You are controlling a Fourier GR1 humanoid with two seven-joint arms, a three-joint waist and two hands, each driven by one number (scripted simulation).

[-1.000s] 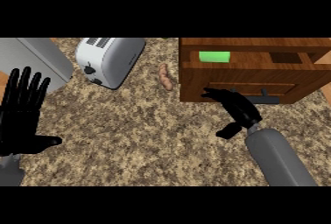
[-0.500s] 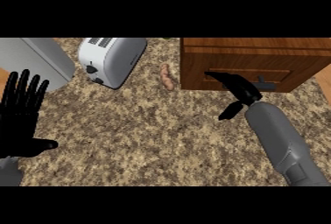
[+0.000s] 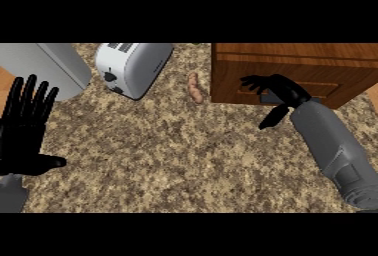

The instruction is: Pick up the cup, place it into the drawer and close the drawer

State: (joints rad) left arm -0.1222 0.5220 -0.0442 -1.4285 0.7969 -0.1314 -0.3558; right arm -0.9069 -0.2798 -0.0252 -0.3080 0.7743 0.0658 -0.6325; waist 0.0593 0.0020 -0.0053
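Observation:
The wooden drawer unit (image 3: 295, 60) stands at the back right of the counter, its drawer front flush with the cabinet. My right hand (image 3: 284, 91) rests against that front by the handle, fingers spread and relaxed, thumb pointing down. It holds nothing. The cup shows nowhere in the head view. My left hand (image 3: 26, 130) rests open at the left edge, fingers up.
A white toaster (image 3: 133, 65) sits at the back, left of the drawer unit. A small pinkish-brown item (image 3: 195, 90) lies between them. A grey rounded appliance (image 3: 44, 67) fills the back left corner. Speckled counter (image 3: 170, 160) spreads across the middle and front.
The drawer, open with a green cup inside one second ago, has slid shut and hides the cup. My right hand moved forward with the drawer front. The left hand stayed put.

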